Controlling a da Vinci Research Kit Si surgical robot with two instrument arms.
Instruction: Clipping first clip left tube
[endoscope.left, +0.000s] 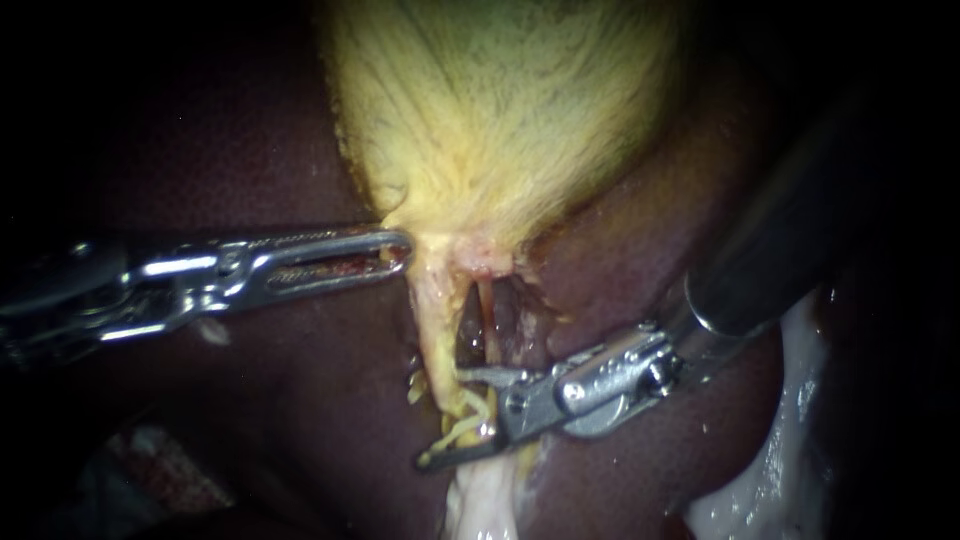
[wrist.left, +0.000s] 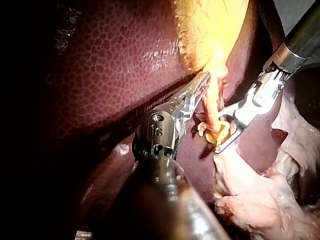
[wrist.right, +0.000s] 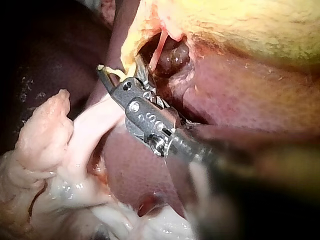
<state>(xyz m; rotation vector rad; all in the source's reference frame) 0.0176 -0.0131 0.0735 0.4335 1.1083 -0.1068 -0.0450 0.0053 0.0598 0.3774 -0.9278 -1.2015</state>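
Observation:
The yellow gallbladder (endoscope.left: 500, 110) hangs over the dark liver (endoscope.left: 250, 390). Two tubes run down from its neck: the pale yellow left tube (endoscope.left: 432, 330) and a thin reddish right tube (endoscope.left: 487, 325). My left instrument (endoscope.left: 397, 250) comes in from the left, its long jaws shut on the gallbladder's neck, as the left wrist view confirms (wrist.left: 202, 86). My right instrument (endoscope.left: 462, 415) comes in from the upper right. Its jaws stand open astride the lower end of the left tube, one jaw on each side (wrist.left: 225, 129) (wrist.right: 120, 70). An open pale yellow clip lies between them.
Pale white fatty tissue (endoscope.left: 770, 470) lies at the lower right, and more (endoscope.left: 485, 500) hangs below the right instrument's jaws. A dark opening (endoscope.left: 470, 335) shows between the two tubes. The liver surrounds the field.

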